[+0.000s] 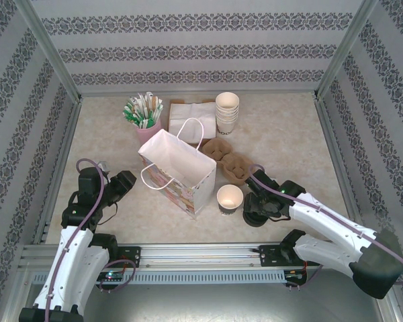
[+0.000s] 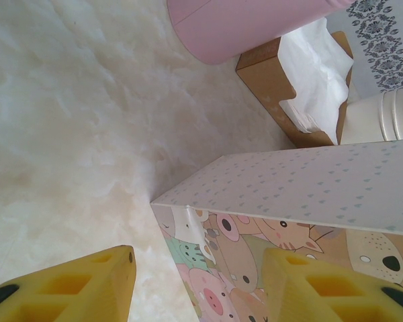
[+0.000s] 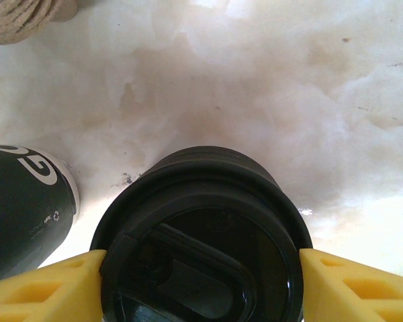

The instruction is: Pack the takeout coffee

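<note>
The takeout coffee cup (image 1: 230,198) stands alone just right of the paper bag (image 1: 178,171), open-topped with no lid on it. In the right wrist view its dark printed side (image 3: 23,208) shows at the left. My right gripper (image 1: 257,209) is down over a low pile of black lids (image 3: 201,235) beside that cup, and both yellow fingers (image 3: 47,285) press the top lid's rim. My left gripper (image 1: 121,184) hovers left of the bag, open. The bag's cartoon-animal face (image 2: 255,255) lies just beyond its spread fingers (image 2: 87,282), untouched.
Behind the bag are a pink holder of green sachets (image 1: 144,121), a box of napkins (image 1: 191,114), a stack of lidless cream cups (image 1: 227,114) and brown cardboard cup carriers (image 1: 225,157). Patterned walls close in the table's sides and back.
</note>
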